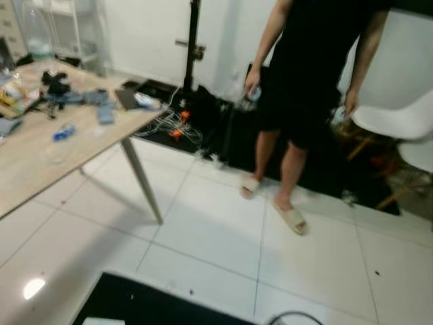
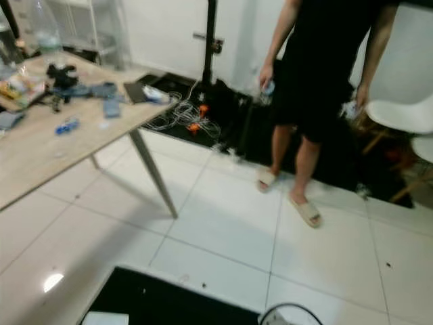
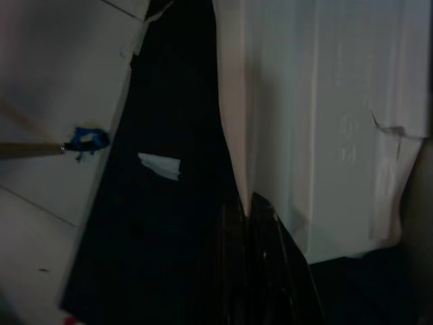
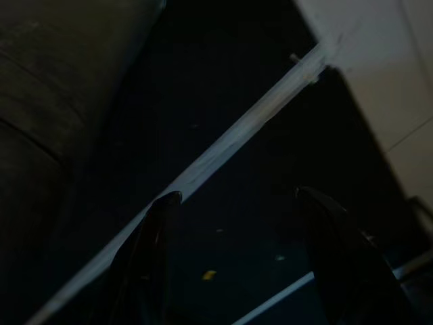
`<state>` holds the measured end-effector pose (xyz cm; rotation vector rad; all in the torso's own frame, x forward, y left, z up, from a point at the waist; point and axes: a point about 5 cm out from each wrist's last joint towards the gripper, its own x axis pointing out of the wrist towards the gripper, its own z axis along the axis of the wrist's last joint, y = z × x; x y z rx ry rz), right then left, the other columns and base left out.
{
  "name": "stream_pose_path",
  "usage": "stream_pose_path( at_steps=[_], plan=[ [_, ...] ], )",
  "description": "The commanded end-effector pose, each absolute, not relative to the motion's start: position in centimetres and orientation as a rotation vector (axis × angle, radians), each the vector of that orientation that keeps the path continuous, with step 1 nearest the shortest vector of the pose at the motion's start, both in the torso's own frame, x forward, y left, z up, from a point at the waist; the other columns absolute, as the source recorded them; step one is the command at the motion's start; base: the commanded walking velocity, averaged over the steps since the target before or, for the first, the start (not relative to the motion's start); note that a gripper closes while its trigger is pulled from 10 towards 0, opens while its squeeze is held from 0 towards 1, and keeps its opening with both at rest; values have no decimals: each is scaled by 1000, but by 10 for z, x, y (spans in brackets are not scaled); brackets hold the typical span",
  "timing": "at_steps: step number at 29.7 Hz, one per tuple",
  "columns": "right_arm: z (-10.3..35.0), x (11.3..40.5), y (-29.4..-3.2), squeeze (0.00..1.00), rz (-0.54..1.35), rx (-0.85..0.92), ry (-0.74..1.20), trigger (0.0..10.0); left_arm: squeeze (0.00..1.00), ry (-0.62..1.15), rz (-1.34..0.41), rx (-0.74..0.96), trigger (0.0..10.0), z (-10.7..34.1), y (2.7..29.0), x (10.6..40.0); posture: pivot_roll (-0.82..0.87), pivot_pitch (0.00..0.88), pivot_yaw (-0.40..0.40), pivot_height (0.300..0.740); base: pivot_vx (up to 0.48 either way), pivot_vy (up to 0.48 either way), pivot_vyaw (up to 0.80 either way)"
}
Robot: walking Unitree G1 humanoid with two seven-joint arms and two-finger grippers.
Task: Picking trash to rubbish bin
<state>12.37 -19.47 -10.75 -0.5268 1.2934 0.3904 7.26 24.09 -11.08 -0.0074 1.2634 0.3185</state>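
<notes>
White-tiled floor (image 1: pixel 223 237) is surveyed during a search for trash; a white plastic container is held by its edge in the left gripper and no rubbish bin can be made out.

Largest in sight is the wooden table (image 1: pixel 40 162), on whose far edge loose clutter is spread: a dark tangle (image 1: pixel 57 88), grey-blue pieces (image 1: pixel 101 105), and a small blue scrap (image 1: pixel 64 132) nearer the middle, which may be trash, though blur prevents certainty. A person in black with sandals (image 1: pixel 304 101) is seen standing beyond the table's corner, beside a white chair (image 1: pixel 399 118). The step in hand is judged to be approach: a turn toward the table is called for before any reach. The right gripper (image 4: pixel 237 257) is hung low with fingers spread apart; the left gripper (image 3: pixel 260 271) is closed on the container's edge.
</notes>
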Motion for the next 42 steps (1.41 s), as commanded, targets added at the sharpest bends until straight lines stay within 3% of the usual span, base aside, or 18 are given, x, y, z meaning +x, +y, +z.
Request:
stream_pose_path(
  at_steps=[1, 19, 34, 42],
  plan=[
    [-107, 124, -199, 0, 371, -526, 1297, 10000, 0, 1259, 292, -12, 10000, -112, 234, 77, 161, 0, -63, 740, 0, 0, -738],
    [-104, 134, -194, 0, 374, -529, 1286, 10000, 0, 1265, 266, -6, 10000, -113, 228, 77, 153, 5, -66, 740, 0, 0, -736],
    [-99, 128, -231, 0, 341, -566, 1315, 10000, 0, 1266, 252, 4, 10000, -113, 227, 78, 151, 1, -68, 740, 0, 0, -738],
    [-102, 132, -212, 0, 369, -558, 1301, 10000, 0, 1264, 251, 6, 10000, -113, 227, 79, 154, 0, -73, 740, 0, 0, -736]
  ],
)
